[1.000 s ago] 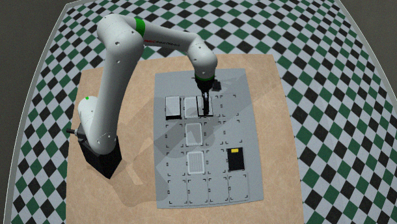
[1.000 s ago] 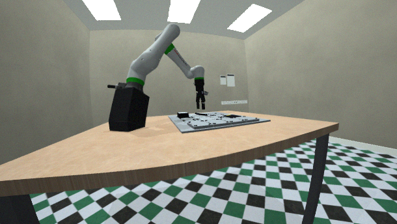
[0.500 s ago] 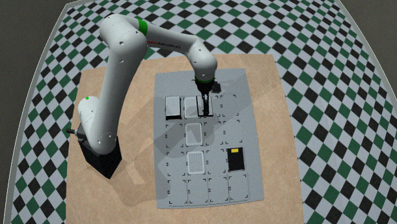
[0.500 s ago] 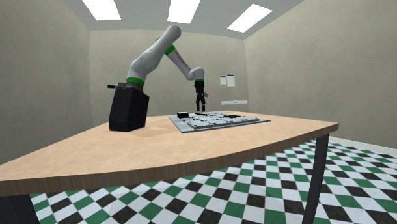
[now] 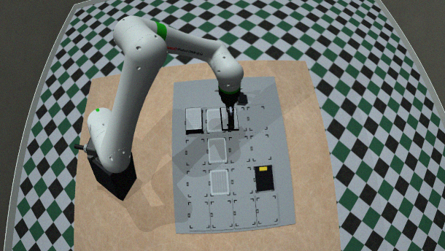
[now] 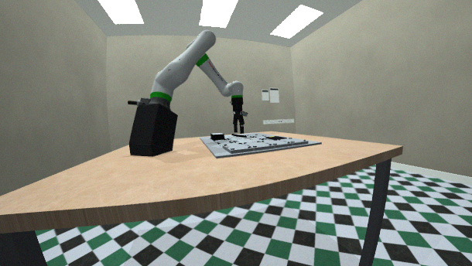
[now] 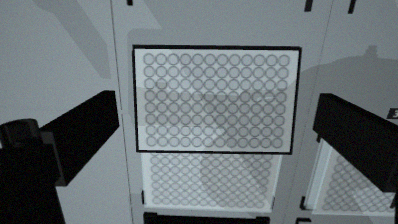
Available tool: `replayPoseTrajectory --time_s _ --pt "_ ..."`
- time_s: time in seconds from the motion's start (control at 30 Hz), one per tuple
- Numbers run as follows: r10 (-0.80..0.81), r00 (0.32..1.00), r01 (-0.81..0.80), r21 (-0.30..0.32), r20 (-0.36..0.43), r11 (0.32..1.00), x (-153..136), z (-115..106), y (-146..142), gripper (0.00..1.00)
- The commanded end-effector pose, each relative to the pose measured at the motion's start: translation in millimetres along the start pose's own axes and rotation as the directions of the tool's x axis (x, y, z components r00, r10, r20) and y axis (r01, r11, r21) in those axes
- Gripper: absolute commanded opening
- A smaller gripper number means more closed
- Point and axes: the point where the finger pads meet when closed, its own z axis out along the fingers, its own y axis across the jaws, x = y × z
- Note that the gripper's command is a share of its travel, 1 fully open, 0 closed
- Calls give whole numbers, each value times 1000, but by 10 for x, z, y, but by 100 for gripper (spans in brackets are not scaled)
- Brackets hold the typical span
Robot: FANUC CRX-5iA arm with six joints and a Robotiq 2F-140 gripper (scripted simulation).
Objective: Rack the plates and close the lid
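Note:
My gripper (image 5: 230, 122) is open and empty, just above a black-rimmed 96-well plate (image 5: 227, 118) in the deck's far row. In the wrist view this plate (image 7: 216, 99) lies square between my two fingers, which stand apart from its short sides. Beside it are a white-rimmed 96-well plate (image 5: 214, 120) and a dark-sided deep-well block (image 5: 193, 120); the white-rimmed plate also shows in the wrist view (image 7: 210, 180). Another 96-well plate (image 5: 217, 149) and a fine-welled 384-well plate (image 5: 219, 182) lie in the following rows. A black plate with a yellow patch (image 5: 264, 178) sits apart.
The grey deck (image 5: 231, 153) lies on a wooden table, with my arm's black base (image 5: 113, 175) at its left. The nearest row of bays (image 5: 233, 213) has raised floors. The gripper also shows in the side view (image 6: 238, 131), above the deck.

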Motion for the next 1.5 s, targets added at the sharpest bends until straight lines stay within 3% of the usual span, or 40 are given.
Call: replayPoseTrajectory --time_s 0.0,0.3,0.87,1.47 --pt "0 1000 0 0 -2 1000 8 -8 -3 100" --pt "0 1000 0 0 -2 1000 8 -8 -3 100" --pt "0 1000 0 0 -2 1000 8 191 -2 100" --pt "0 1000 0 0 -2 1000 8 192 -3 98"
